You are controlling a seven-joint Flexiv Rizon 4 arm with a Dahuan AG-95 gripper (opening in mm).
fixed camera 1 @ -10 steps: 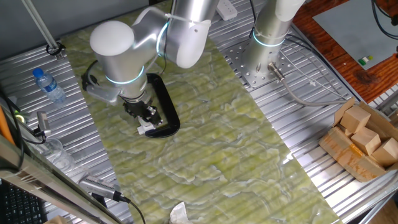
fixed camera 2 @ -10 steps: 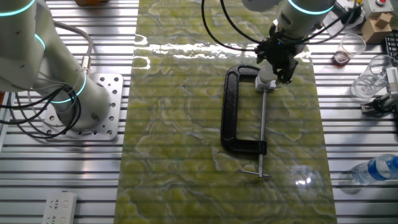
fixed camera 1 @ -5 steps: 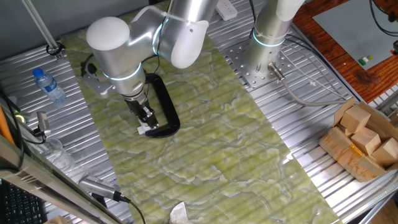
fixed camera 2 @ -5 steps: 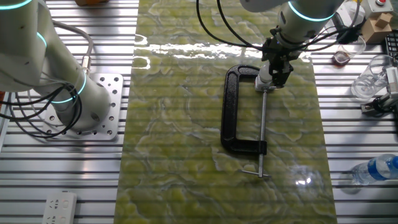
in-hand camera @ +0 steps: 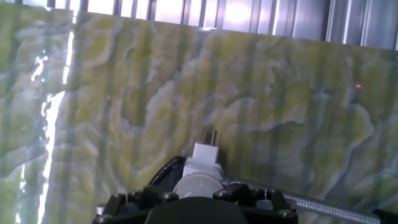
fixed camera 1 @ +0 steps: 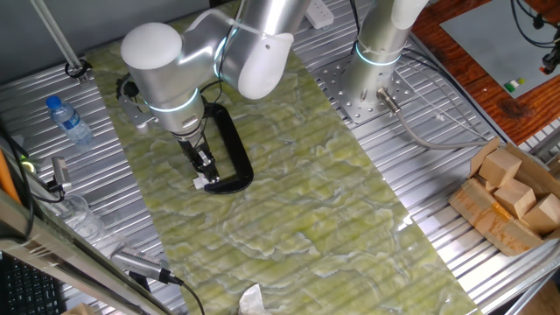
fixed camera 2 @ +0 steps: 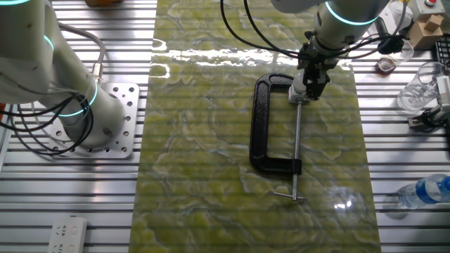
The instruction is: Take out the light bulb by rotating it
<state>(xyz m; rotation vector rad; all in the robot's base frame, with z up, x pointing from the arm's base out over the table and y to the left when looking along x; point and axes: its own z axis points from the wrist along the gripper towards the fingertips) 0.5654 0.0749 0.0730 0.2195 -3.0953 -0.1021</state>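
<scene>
The small white light bulb point(in-hand camera: 198, 185) sits in a white boxy socket piece point(in-hand camera: 204, 158), which is held in the mouth of the black C-shaped clamp point(fixed camera 2: 261, 119) lying on the green marbled mat. The clamp's thin screw rod point(fixed camera 2: 296, 147) runs toward the front. My gripper point(in-hand camera: 198, 200) comes down over the bulb with its fingers point(in-hand camera: 121, 204) on either side. In one fixed view the gripper point(fixed camera 1: 201, 164) point(fixed camera 2: 313, 79) hides the bulb. In the other the bulb and the white socket piece point(fixed camera 1: 202, 183) point(fixed camera 2: 298, 91) show beside the fingers.
A second arm's base point(fixed camera 1: 376, 70) point(fixed camera 2: 91, 119) stands off the mat. A water bottle point(fixed camera 1: 68, 120) point(fixed camera 2: 425, 191) lies on the metal table. A cardboard box with wooden blocks point(fixed camera 1: 512, 197) is at one side. Glass cups point(fixed camera 2: 422, 91) stand near the table edge.
My wrist has turned about its axis over the bulb, so the fingers now stand at a different angle. The clamp and socket have stayed in place.
</scene>
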